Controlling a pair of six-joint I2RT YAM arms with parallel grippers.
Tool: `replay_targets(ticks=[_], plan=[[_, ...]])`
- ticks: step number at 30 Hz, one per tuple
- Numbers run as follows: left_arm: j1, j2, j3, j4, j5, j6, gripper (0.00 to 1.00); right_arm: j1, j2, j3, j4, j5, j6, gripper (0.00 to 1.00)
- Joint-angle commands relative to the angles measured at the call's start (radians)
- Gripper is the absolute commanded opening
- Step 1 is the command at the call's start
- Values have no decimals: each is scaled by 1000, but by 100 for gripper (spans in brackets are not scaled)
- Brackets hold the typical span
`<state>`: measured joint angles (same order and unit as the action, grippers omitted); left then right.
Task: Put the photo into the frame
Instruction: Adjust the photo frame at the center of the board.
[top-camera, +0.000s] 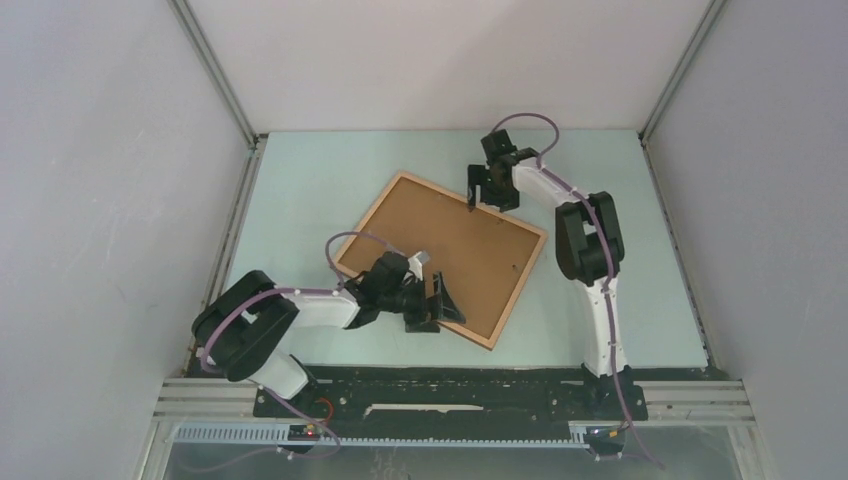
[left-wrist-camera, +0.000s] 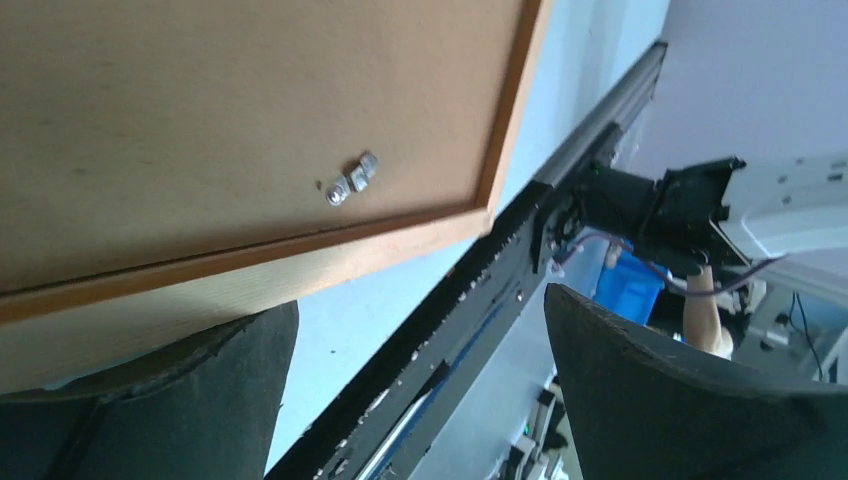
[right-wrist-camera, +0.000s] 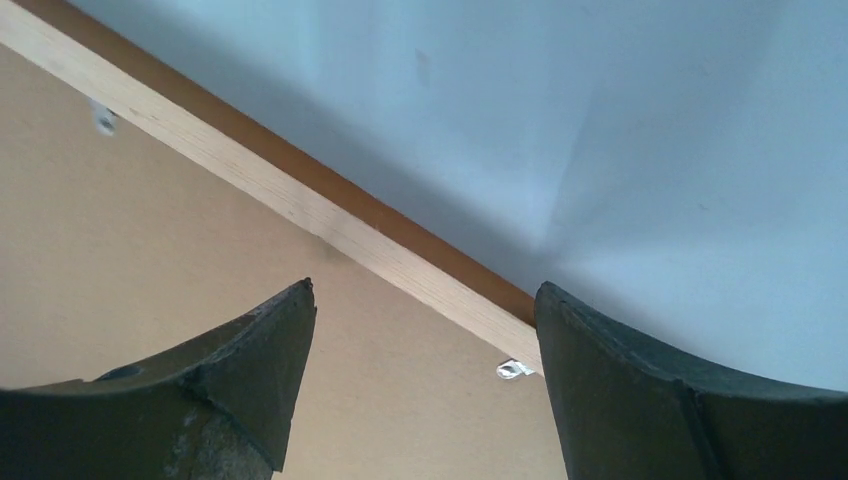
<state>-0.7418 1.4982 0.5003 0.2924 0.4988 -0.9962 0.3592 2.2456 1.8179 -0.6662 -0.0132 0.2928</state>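
Observation:
The frame (top-camera: 455, 250) lies face down and askew in the middle of the table, its brown fibreboard back up inside a light wooden rim. The photo is not in view. My left gripper (top-camera: 438, 306) is open at the frame's near edge. In the left wrist view (left-wrist-camera: 420, 400) one finger (left-wrist-camera: 190, 400) sits against the wooden rim (left-wrist-camera: 300, 262), below a metal hanger clip (left-wrist-camera: 350, 183). My right gripper (top-camera: 485, 203) is open over the far edge. In the right wrist view (right-wrist-camera: 425, 400) it straddles the rim (right-wrist-camera: 300, 205) near a small metal tab (right-wrist-camera: 514, 369).
The pale blue table (top-camera: 300, 190) is closed in by white walls with aluminium posts (top-camera: 215, 75). A black rail (top-camera: 450, 385) runs along the near edge and also shows in the left wrist view (left-wrist-camera: 450, 320). Another tab (right-wrist-camera: 104, 120) sits on the frame's back.

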Motion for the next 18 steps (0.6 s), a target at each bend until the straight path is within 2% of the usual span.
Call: replay_targets(ticks=[1, 4, 6, 9, 14, 18], plan=[[-19, 18, 72, 102, 90, 11, 97, 43, 43, 232, -196, -8, 16, 88], [-19, -43, 70, -8, 69, 97, 100, 40, 17, 328, -315, 145, 26, 89], [-20, -68, 71, -42, 91, 127, 100, 42, -45, 310, -374, 217, 48, 89], [-21, -111, 68, -67, 142, 161, 100, 57, -205, 63, -343, 242, 75, 90], [-19, -278, 87, -273, 115, 297, 100, 60, -518, -432, -156, 136, 174, 90], [27, -391, 169, -515, 31, 417, 100, 93, -631, -623, -104, 161, 250, 89]])
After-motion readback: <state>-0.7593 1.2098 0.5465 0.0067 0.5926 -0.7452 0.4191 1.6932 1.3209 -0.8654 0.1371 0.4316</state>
